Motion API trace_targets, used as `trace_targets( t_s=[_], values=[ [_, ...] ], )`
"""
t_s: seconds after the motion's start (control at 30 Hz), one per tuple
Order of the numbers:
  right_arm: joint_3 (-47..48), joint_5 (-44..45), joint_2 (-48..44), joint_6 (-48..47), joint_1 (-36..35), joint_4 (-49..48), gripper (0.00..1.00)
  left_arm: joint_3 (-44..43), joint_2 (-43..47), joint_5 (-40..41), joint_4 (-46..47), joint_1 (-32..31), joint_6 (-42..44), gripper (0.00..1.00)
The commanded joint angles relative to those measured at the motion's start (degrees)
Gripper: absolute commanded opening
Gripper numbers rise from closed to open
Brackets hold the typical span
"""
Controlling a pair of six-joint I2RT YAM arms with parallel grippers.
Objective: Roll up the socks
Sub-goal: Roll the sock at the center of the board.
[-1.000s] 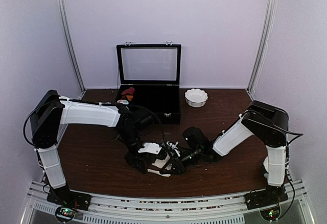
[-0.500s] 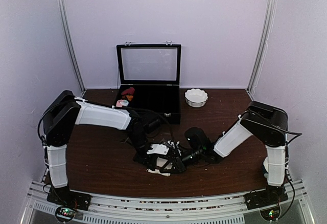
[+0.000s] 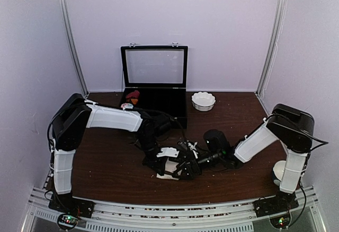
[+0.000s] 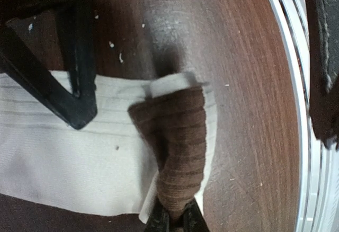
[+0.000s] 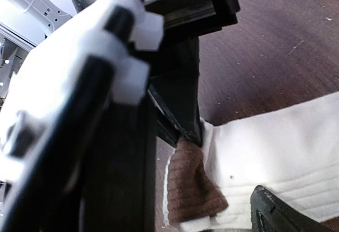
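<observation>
Released by the right gripper [image 3: 183,170], now spread wide and empty, the socks [image 4: 69,163] are laid flat on the table [image 4: 243,83] near its front edge, brown toe [image 4: 180,147] pinched in the closed left gripper [image 4: 170,219] (roll start, likely).

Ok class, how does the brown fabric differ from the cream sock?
The brown fabric is dark and narrow; the cream sock is pale and wide. The brown fabric is bunched up, pinched by the left gripper; the cream sock lies flat. Both are ribbed knit.
</observation>
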State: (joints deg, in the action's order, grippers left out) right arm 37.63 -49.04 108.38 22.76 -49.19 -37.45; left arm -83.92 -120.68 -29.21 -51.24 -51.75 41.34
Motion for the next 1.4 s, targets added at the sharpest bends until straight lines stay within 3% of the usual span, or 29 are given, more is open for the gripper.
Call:
trace_targets(
  t_s=[0.0,0.2,0.33,0.43,0.53,0.57,0.63,0.67,0.7,0.77,0.8,0.83,1.03,1.37],
  values=[
    [-5.7,10.9,1.8,-2.6,0.9,18.8,1.00,0.4,-3.0,6.3,-1.8,0.4,-0.8,0.00],
    [-10.8,18.8,-4.5,-3.6,0.9,21.4,1.00,-0.1,-3.0,6.2,-2.1,0.9,-2.3,0.00],
    [-16.4,33.6,-15.6,0.5,0.9,18.7,1.00,-1.1,-3.0,4.0,-3.5,2.5,-3.5,0.00],
    [-22.2,39.8,-25.5,3.4,0.6,11.7,1.00,-0.5,-2.3,3.6,-3.5,3.9,-4.8,0.00],
    [-31.0,45.6,-31.7,10.6,1.1,-7.6,1.00,1.7,-0.2,4.2,-2.6,4.1,-4.6,0.00],
    [-31.5,46.9,-31.7,12.9,2.0,-9.4,1.00,2.3,0.4,4.1,-2.4,4.1,-4.5,0.00],
    [-25.5,39.9,-29.2,9.0,4.1,-3.3,1.00,2.9,1.0,4.0,-2.1,4.1,-4.3,0.00],
    [-20.9,36.8,-27.1,5.7,4.3,1.9,0.94,2.9,1.1,4.1,-2.0,4.1,-4.2,0.00],
    [-17.2,34.5,-25.2,3.8,4.3,5.8,0.80,2.7,1.0,4.3,-2.0,4.1,-4.3,0.00],
    [-11.9,30.6,-19.6,1.8,4.4,7.1,0.38,2.5,1.0,4.4,-2.0,4.1,-4.4,0.00],
    [-9.0,29.1,-17.4,1.6,4.4,8.3,0.22,2.5,1.1,4.3,-2.0,4.1,-4.5,0.00],
    [-6.4,27.5,-15.2,1.2,4.4,9.8,0.12,2.8,1.3,4.3,-1.8,4.1,-4.7,0.00],
    [6.3,22.1,-4.9,-0.5,3.5,19.2,0.07,6.8,3.7,5.3,0.6,4.1,-5.0,0.00],
    [15.8,20.6,1.3,-5.0,2.6,29.6,0.00,6.8,3.8,6.4,1.2,4.1,-5.7,0.00]
  ],
)
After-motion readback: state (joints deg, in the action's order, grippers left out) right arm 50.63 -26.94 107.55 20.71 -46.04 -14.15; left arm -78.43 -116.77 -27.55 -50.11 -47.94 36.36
